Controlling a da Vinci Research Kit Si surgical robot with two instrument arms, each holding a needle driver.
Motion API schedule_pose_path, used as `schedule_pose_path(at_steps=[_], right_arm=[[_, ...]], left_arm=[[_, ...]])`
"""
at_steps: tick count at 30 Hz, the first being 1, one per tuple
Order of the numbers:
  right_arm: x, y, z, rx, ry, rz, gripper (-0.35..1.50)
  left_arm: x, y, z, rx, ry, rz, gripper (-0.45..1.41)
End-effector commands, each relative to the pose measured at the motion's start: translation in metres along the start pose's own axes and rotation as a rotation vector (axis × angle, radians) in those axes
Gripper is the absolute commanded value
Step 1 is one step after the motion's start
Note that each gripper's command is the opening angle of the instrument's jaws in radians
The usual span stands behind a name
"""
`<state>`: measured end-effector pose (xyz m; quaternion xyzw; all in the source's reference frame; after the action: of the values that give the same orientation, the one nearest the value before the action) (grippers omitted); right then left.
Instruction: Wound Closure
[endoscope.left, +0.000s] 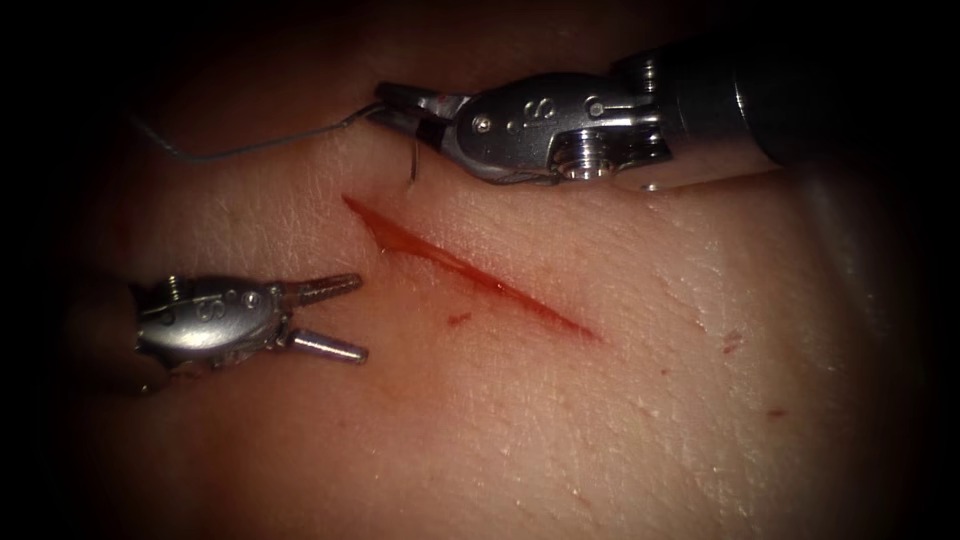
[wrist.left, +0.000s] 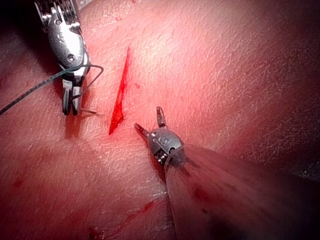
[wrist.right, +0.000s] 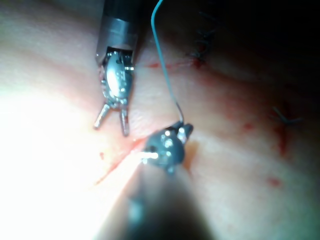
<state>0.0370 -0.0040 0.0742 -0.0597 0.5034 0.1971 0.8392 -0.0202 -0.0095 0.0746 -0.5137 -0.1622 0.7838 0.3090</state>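
Note:
The cut (endoscope.left: 470, 272) runs slantwise across the tissue (endoscope.left: 620, 420), with red fluid along it. My right tool (endoscope.left: 392, 103) comes in over the top, its jaws shut on the curved needle (endoscope.left: 413, 165) near the thread end. The needle hangs down, its point at the skin just above the cut's upper left end; I cannot tell whether it has entered. The thread (endoscope.left: 250, 148) trails away to the left from these jaws. My left tool (endoscope.left: 358, 318) lies left of the cut, jaws open and holding nothing. It appears again (wrist.right: 111, 128) beside the right tool (wrist.right: 182, 131).
Small red spots (endoscope.left: 732, 342) mark the tissue right of the cut. Dark older stitches (wrist.right: 200, 56) sit in the tissue beyond the tools. The thread (wrist.right: 162, 60) rises above the right tool there. The open left tool (wrist.left: 147, 117) is close to the cut (wrist.left: 120, 100).

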Motion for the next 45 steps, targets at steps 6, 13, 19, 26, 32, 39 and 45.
schedule_pose_path(at_steps=[6, 13, 19, 26, 32, 39, 45], right_arm=[[0.0, 0.0004, -0.0005, -0.037, 0.006, 0.015, -0.35], [0.0003, 0.0008, -0.0006, -0.046, 0.011, -0.039, -0.35], [0.0007, 0.0014, -0.0008, -0.053, 0.014, -0.197, -0.35], [0.001, 0.0016, -0.0009, -0.061, 0.018, -0.191, -0.35], [0.0009, 0.0006, -0.0005, -0.056, 0.016, -0.144, -0.35], [0.0005, 0.0004, -0.0003, -0.046, 0.009, -0.091, -0.35], [0.0003, 0.0004, -0.0004, -0.017, 0.024, 0.05, -0.35]], left_arm=[[-0.0007, 0.0003, 0.0007, -0.002, 0.0, -0.001, 0.34], [-0.0007, 0.0003, 0.0007, -0.002, 0.0, -0.002, 0.34], [-0.0007, 0.0003, 0.0007, -0.001, -0.003, -0.001, 0.34], [-0.0008, 0.0003, 0.0007, -0.001, -0.003, -0.001, 0.34], [-0.0008, 0.0003, 0.0007, -0.001, -0.003, -0.001, 0.34], [-0.0007, 0.0003, 0.0007, -0.001, -0.003, -0.001, 0.33], [-0.0007, 0.0003, 0.0006, -0.002, -0.003, -0.001, 0.33]])
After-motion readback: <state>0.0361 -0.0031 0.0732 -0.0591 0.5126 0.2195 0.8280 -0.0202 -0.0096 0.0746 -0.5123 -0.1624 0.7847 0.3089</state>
